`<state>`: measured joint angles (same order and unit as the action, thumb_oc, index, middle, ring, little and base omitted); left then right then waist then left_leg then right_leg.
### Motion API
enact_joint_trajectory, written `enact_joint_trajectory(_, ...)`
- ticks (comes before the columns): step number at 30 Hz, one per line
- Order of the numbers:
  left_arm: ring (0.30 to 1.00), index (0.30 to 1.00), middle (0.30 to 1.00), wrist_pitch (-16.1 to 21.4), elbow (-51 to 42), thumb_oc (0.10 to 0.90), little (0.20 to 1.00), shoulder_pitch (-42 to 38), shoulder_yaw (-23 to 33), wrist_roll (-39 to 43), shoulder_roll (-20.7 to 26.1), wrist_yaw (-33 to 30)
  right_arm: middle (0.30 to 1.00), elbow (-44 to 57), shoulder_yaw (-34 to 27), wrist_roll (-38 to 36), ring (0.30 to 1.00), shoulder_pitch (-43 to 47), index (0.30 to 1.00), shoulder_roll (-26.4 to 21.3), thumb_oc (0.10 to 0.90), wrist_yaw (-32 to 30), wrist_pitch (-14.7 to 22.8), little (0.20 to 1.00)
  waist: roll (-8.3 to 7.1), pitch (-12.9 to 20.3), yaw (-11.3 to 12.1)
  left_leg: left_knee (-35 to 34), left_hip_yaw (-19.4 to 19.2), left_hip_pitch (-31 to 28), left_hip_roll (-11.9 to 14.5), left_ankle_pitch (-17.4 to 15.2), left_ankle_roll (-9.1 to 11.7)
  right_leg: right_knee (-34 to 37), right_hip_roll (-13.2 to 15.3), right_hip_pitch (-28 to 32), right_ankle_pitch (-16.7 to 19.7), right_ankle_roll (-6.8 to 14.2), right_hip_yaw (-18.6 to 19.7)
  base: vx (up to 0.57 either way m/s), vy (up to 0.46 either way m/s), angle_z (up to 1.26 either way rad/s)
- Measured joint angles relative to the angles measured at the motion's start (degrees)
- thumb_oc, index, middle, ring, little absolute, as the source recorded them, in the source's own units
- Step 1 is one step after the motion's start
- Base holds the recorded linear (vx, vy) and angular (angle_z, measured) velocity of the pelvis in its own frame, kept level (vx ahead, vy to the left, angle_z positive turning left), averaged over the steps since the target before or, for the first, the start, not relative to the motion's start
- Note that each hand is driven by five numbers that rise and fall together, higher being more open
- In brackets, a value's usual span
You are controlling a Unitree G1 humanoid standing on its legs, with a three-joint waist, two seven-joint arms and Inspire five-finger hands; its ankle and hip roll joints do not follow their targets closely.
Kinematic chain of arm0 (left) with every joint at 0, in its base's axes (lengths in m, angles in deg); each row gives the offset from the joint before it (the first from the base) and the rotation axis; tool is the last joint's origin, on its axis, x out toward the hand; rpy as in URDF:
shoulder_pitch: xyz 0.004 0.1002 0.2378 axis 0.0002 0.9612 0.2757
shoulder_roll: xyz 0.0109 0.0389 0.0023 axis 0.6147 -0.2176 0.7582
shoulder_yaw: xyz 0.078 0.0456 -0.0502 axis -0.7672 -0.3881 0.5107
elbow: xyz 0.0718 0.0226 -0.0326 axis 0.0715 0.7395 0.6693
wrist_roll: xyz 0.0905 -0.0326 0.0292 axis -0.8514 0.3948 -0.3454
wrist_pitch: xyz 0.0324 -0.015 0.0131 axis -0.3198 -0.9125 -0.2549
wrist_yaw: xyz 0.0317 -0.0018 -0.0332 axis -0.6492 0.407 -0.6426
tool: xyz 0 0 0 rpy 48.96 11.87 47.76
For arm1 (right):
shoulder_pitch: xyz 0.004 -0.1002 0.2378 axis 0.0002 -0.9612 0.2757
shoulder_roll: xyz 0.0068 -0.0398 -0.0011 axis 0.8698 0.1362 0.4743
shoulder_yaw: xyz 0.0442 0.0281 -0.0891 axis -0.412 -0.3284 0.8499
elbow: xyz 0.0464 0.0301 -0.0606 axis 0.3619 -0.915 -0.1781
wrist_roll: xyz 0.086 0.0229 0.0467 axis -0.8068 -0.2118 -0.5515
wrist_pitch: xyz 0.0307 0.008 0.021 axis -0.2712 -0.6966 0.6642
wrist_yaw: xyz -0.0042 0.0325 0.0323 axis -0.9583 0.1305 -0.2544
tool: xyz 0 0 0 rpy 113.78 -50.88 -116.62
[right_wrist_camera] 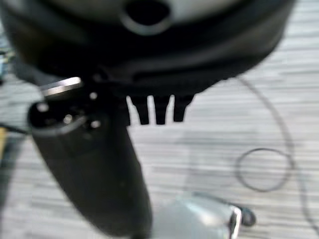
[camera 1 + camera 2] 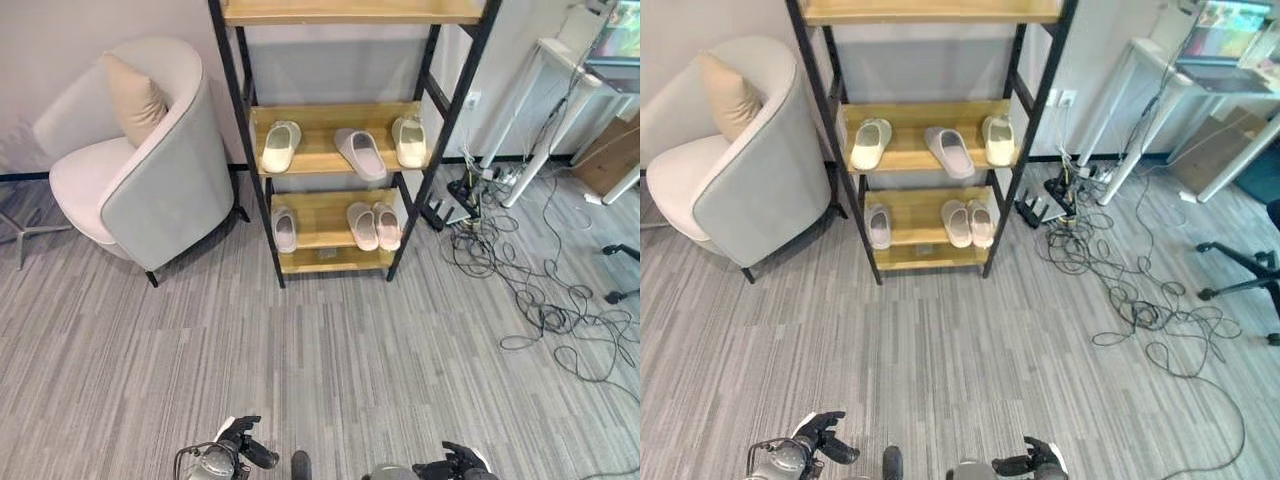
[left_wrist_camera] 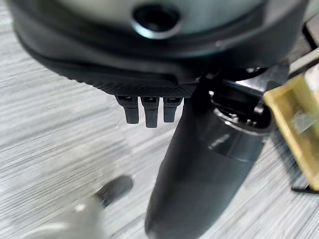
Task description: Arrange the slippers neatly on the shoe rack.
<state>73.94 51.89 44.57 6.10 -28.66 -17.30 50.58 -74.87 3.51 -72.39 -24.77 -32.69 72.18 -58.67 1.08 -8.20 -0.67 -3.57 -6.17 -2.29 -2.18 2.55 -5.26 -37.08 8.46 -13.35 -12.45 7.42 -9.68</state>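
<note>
Both the left hand (image 2: 243,442) and right hand (image 2: 455,464) are held low, apparently relaxed and empty; the skewed slipper (image 2: 361,153) should be squared on the shoe rack (image 2: 318,152).

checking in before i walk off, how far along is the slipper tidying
Done: all six slippers sit on the shoe rack. The pink pair on the lower shelf is side by side. In hand: nothing; the left hand and right hand hang low and open, far from the rack. Left: the grey slipper lies angled between the two cream slippers on the middle shelf, and its likely mate sits alone below.
</note>
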Motion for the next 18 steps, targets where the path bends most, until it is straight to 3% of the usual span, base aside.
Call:
enact_joint_trajectory(4, 0.9, 0.9, 0.9, -0.2, 2.1, 0.8, 0.9, 0.9, 0.2, 0.0, 1.0, -0.1, 0.9, 0.5, 0.2, 0.5, 0.9, 0.5, 0.9, 0.8, 0.8, 0.3, 0.5, 0.9, -0.85, 0.2, 0.0, -1.3, -0.3, -2.5, 0.2, -1.2, 0.9, 18.2, -0.4, -0.4, 2.9, -0.3, -1.0, 0.23, -0.063, -0.09)
enact_joint_trajectory(6, 0.9, 0.9, 0.9, -0.3, 2.6, 0.8, 0.9, 1.3, 0.2, 0.0, 0.2, -0.1, 0.9, 1.3, -0.1, 0.4, 0.9, -0.6, 0.9, 0.9, 0.8, 0.3, 0.6, 0.9, -1.24, 0.2, -0.2, -1.4, 0.3, -3.3, 0.4, -3.1, 1.4, 20.0, -1.4, -3.5, 6.6, -1.1, -0.9, 0.31, -0.125, 0.02)
enact_joint_trajectory(7, 0.9, 0.9, 0.9, -0.6, 3.1, 0.8, 0.9, 1.7, 1.5, 0.0, -0.1, 0.0, 0.9, 2.4, -0.2, 0.3, 0.9, -0.7, 0.9, 0.8, 0.8, 0.2, 0.9, 0.9, -1.08, 0.3, -1.2, -1.1, 0.5, -3.8, 1.1, -4.2, 1.9, 24.6, -2.5, -5.0, 10.3, -0.5, -1.1, 0.35, -0.173, 0.13)
enact_joint_trajectory(9, 0.9, 0.9, 0.9, -0.6, 3.1, 0.8, 0.9, 2.9, 1.8, -0.1, -0.4, 0.2, 0.9, 1.9, 0.0, 0.4, 0.9, -1.0, 0.9, 0.9, 0.8, 0.2, 0.6, 0.9, -2.19, 0.7, -1.8, -1.6, 0.7, -6.3, 1.0, -5.3, 3.4, 31.0, -2.2, -4.0, 14.4, -0.3, -1.2, 0.24, -0.143, 0.22)
enact_joint_trajectory(10, 0.9, 0.9, 0.9, -0.6, 3.0, 0.8, 0.9, 3.2, 1.9, -0.1, -0.3, 0.3, 0.9, 1.5, 0.1, 0.4, 0.9, -1.9, 0.9, 0.9, 0.8, 0.2, 0.4, 0.9, -2.48, 1.0, -1.7, -1.7, 1.7, -7.6, 1.3, -6.8, 3.9, 31.5, -2.2, -3.0, 16.7, -1.7, -1.5, 0.25, -0.145, 0.47)
enact_joint_trajectory(11, 0.9, 0.9, 0.9, -0.6, 2.9, 0.8, 0.9, 3.8, 1.8, -0.1, -0.8, 0.1, 0.9, 1.1, 0.2, 0.4, 0.9, -4.1, 0.9, 0.6, 0.8, 0.2, 0.1, 0.9, -1.61, 2.1, -1.8, -1.5, 3.4, -9.5, 3.0, -8.2, 5.2, 31.3, -3.7, -1.0, 19.0, -3.7, -3.0, 0.22, -0.138, 0.5)
enact_joint_trajectory(12, 0.9, 0.9, 0.9, -0.6, 2.8, 0.8, 0.9, 3.8, 1.6, -0.1, -1.2, 0.1, 0.9, 0.1, 0.2, 0.5, 0.9, -4.7, 0.9, 0.4, 0.8, 0.2, 0.1, 0.9, -0.36, 3.0, -1.8, -0.4, 3.7, -10.0, 5.1, -8.4, 6.3, 31.4, -5.4, 0.0, 18.9, -5.1, -3.2, 0.28, -0.197, 0.44)
enact_joint_trajectory(15, 0.9, 0.9, 0.9, -0.1, 2.3, 0.8, 0.9, 4.0, 1.4, -0.1, -1.8, 0.3, 0.9, -0.5, 0.2, 0.5, 0.9, -4.3, 0.9, 0.2, 0.8, 0.3, -0.4, 0.9, -0.27, 3.2, -1.3, 7.6, 3.6, -7.9, 6.9, -8.3, 8.8, 37.6, -8.0, 5.3, 18.8, -6.6, -3.9, 0.14, -0.155, 0.08)
enact_joint_trajectory(17, 0.9, 0.9, 0.9, 0.0, 2.2, 0.8, 0.9, 3.3, 1.4, -0.1, -1.4, 0.2, 0.9, 0.0, 0.7, 0.4, 0.9, -3.8, 0.9, -0.1, 0.8, 0.2, -0.2, 0.9, -2.3, 2.7, -1.1, 21.3, 3.6, -2.1, 6.9, -8.2, 12.6, 41.6, -8.3, 9.1, 20.1, -10.6, -3.6, 0.04, -0.162, 0.09)
enact_joint_trajectory(18, 0.9, 0.9, 0.9, 0.0, 1.8, 0.8, 0.9, 1.9, 1.4, -0.1, -1.5, 0.1, 0.9, 0.0, 0.7, 0.3, 0.9, -3.2, 0.9, -0.1, 0.8, 0.1, -0.1, 0.9, -3.51, 1.9, -0.9, 33.3, 3.8, 4.7, 7.0, -6.8, 14.8, 42.1, -8.0, 9.5, 20.1, -11.6, -3.4, 0.11, -0.135, -0.01)
